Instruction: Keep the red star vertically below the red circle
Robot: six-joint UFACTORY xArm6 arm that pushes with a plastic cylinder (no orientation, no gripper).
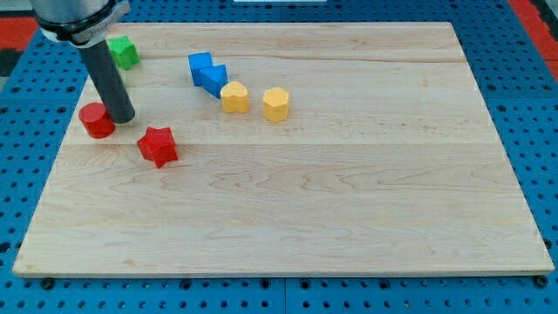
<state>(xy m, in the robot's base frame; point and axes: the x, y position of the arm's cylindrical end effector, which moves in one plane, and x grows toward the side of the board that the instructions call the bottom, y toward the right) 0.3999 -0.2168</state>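
The red circle (96, 120) lies near the board's left edge. The red star (158, 146) lies below and to the right of it, a short gap apart. My dark rod comes down from the view's top left, and my tip (121, 117) rests on the board just right of the red circle, touching or nearly touching it, and above-left of the red star.
A green block (124, 52) sits at the top left behind the rod. A blue block (207, 72) lies at the upper middle, with a yellow heart-like block (234, 97) and a yellow hexagon (275, 104) to its right. The wooden board (349, 192) lies on a blue pegboard.
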